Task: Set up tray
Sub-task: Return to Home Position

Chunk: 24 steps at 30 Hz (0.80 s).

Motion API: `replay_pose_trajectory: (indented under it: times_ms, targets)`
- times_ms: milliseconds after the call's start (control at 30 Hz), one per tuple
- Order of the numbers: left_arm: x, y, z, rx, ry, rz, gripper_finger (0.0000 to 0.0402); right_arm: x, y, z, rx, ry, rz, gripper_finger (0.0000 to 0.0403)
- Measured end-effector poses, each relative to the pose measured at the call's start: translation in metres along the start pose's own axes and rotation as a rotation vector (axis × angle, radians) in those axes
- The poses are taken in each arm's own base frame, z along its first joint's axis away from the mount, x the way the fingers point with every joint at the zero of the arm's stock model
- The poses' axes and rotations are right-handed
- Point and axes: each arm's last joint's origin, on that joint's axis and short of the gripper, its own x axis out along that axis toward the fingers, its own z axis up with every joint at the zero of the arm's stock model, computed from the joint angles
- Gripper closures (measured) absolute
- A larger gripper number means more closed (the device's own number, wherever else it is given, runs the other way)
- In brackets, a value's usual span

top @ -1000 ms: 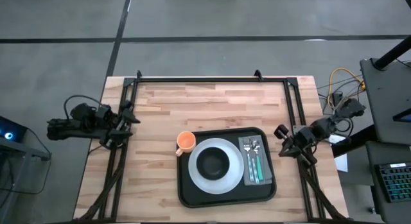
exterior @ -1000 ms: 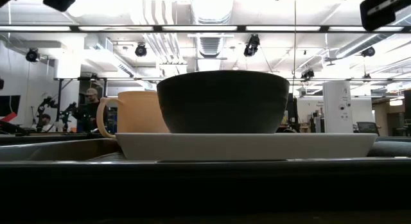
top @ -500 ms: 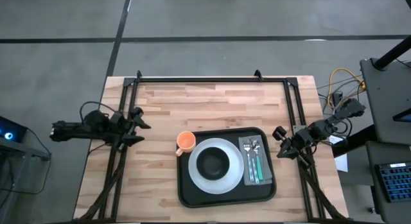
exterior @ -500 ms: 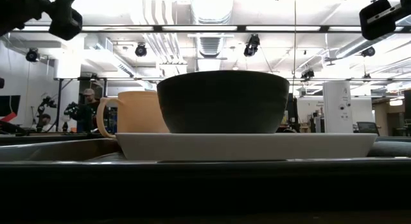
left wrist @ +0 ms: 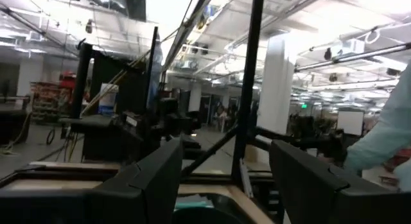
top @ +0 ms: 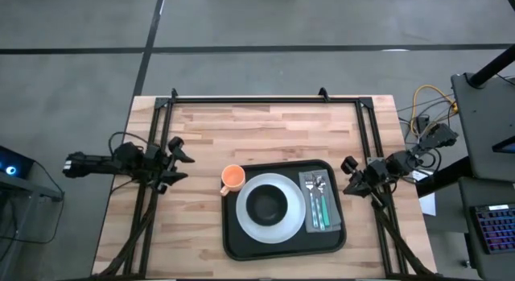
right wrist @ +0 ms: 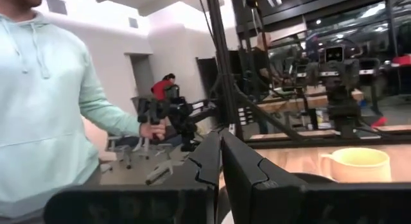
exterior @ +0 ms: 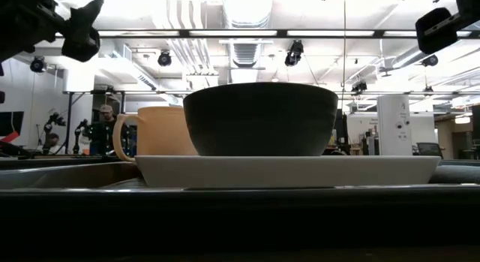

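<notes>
Left of the tray (top: 240, 242), the left gripper (top: 183, 167) hangs with fingers spread; right of it, the right gripper (top: 349, 176) has fingers pressed together, so the tray lies between them. Stiff but probably heavy under its plate (top: 244, 210) and bowl (top: 268, 204), it likely wants level lifting by both short rims, lest crockery slide.

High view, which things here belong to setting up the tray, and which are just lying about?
Part of the job: tray, white plate, black bowl on the plate, grey napkin with cutlery, orange cup at the tray's corner. The left gripper and right gripper are both empty.
Lying about: black frame on the table, and cables and keyboard beyond it.
</notes>
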Motion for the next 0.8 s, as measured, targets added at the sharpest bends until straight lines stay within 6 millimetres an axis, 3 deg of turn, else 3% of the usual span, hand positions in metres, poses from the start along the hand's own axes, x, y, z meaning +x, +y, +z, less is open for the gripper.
replay_pose_trajectory:
  times_ms: [167,467,800]
  targets:
    - [0.0,0.002,-0.009,-0.015,0.095,0.021,0.0189,0.0,-0.002,-0.006,0.012,0.06,-0.034,0.0394]
    - [-0.004,0.005,-0.027,-0.065,0.277,0.06,0.0189,-0.005,-0.011,-0.03,0.187,0.275,-0.213,0.0394]
    - [-0.004,0.005,-0.029,-0.092,0.3,0.075,0.0189,-0.006,-0.011,-0.031,0.101,0.302,-0.198,0.0394]
